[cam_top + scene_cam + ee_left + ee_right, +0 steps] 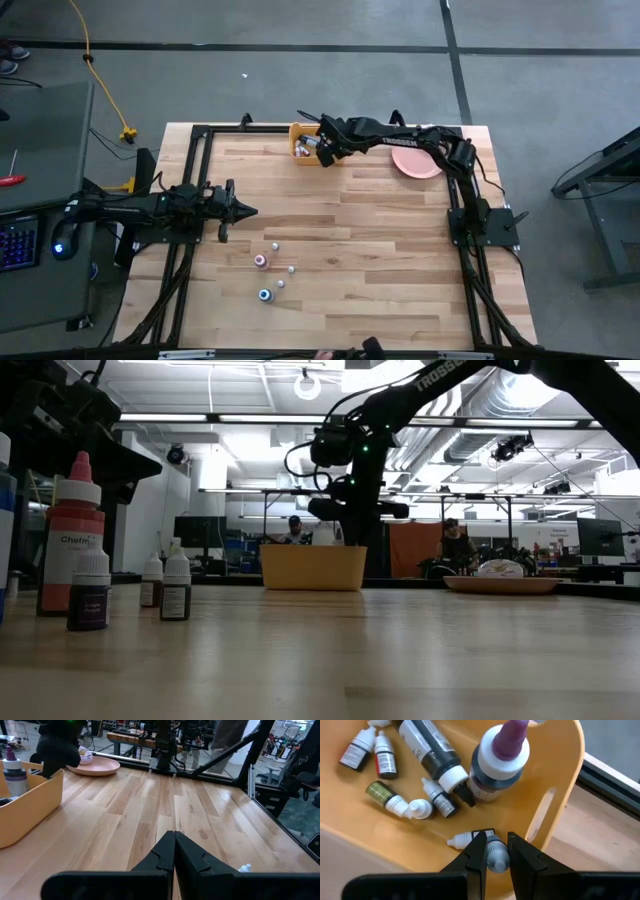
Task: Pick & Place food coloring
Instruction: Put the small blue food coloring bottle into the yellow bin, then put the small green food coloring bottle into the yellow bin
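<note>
A yellow bin (303, 142) stands at the table's far edge and holds several small food coloring bottles (427, 795), lying and upright. My right gripper (496, 851) reaches down into it, shut on one tiny bottle (496, 857). More food coloring bottles (270, 272) stand upright on the table toward its near left, close to the low camera (88, 588). My left gripper (174, 845) waits shut at the table's left side (245, 210), touching nothing. My right gripper pinches a tiny bottle's rounded pale grey end (496, 860) between its two fingertips. The fingers (476, 851) slant down from above into the bin, near its side wall. The fingers hide the rest of the bottle, and I cannot tell whether it touches the bin's floor.
A pink plate (415, 162) with a donut sits right of the bin at the far edge. A large purple-capped bottle (497, 762) stands upright in the bin just beyond my right fingers. A black frame rail (196, 180) runs along the table's sides.
</note>
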### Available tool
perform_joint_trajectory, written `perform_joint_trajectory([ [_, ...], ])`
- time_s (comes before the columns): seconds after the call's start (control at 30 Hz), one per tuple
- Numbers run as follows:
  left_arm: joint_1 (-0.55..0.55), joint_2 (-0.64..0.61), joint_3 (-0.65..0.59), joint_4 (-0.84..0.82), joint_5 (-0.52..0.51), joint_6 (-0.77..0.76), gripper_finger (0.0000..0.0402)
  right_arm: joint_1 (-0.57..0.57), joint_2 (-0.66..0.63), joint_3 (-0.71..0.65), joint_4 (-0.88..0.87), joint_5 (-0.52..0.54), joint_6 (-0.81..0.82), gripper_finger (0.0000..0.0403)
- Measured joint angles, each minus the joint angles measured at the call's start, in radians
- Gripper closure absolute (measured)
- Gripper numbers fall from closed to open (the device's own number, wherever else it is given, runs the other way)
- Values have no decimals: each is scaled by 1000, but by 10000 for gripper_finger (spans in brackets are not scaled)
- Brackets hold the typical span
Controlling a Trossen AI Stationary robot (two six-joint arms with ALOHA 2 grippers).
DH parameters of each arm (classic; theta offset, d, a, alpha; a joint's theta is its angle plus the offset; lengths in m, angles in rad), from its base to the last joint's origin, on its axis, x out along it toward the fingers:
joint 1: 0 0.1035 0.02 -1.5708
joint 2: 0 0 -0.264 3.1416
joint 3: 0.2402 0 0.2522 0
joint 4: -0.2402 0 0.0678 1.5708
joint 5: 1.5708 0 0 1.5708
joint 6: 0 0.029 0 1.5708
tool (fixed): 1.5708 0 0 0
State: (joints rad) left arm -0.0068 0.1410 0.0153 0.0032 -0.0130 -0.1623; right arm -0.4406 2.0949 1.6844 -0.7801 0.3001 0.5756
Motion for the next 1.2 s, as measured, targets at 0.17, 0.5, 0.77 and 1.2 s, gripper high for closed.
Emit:
perform_joint_trajectory([
  [0.17, 0, 0, 0, 0, 1, 0, 401, -6, 18, 0, 6, -48, 0, 340],
  [0.5, 0, 0, 0, 0, 1, 0, 401, -6, 20, 0, 7, -32, -8, 337],
  [0.77, 0, 0, 0, 0, 1, 0, 401, -7, 20, 0, 7, -21, -8, 310],
  [1.2, 0, 0, 0, 0, 1, 0, 401, -7, 20, 4, 12, -23, -35, 262],
])
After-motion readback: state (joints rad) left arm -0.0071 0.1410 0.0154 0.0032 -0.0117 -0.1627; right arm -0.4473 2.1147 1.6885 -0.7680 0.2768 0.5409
